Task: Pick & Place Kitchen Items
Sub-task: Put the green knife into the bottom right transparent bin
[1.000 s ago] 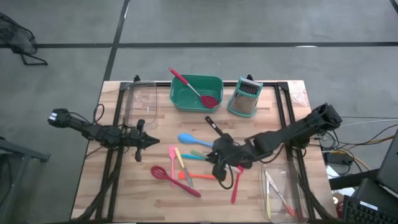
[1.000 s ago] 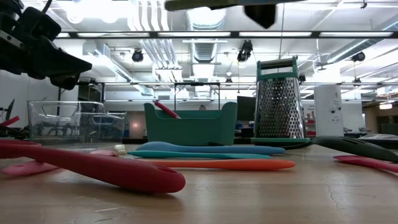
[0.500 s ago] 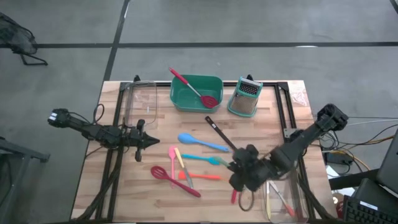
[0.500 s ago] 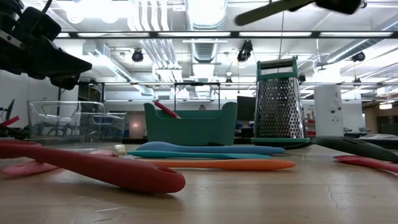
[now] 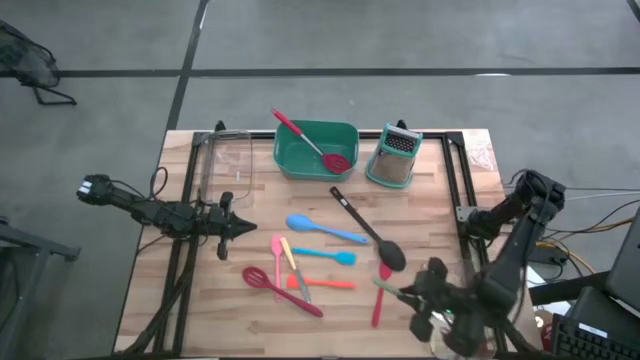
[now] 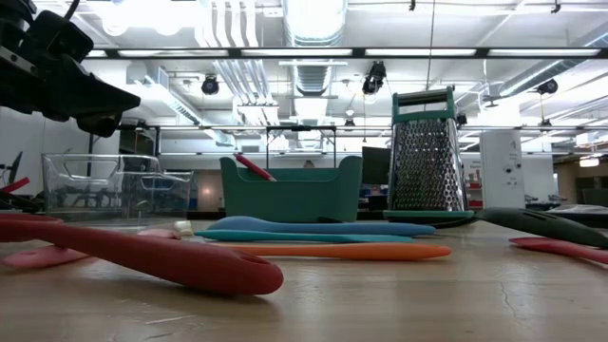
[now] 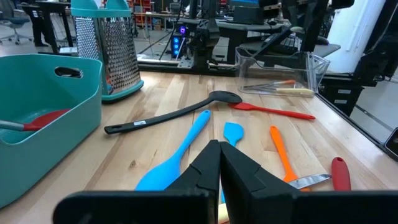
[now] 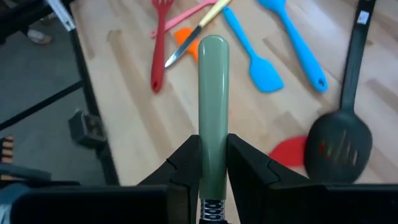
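The right gripper is out at the table's front right corner, just above a clear bin, fingers clamped on a utensil with a sage-green handle — a coiled metal bit shows at the base of that handle in the right wrist view, can't tell what kind of tool it is. The handle sticks out toward the middle of the table.

The left gripper hangs over the left side of the table w/ fingers pressed together, holding nothing.

On the wood in between: a black slotted spoon lying diagonally, a red spatula just beside its bowl, a long blue spoon, a shorter teal-blue spatula, an orange one, plus a pink one, a yellow-handled one and a red slotted spoon bunched together nearer the front.

At the back a teal tub has a red slotted spoon leaning in it, handle over the rim. The box grater stands upright right beside it. Another clear bin sits at the back left.
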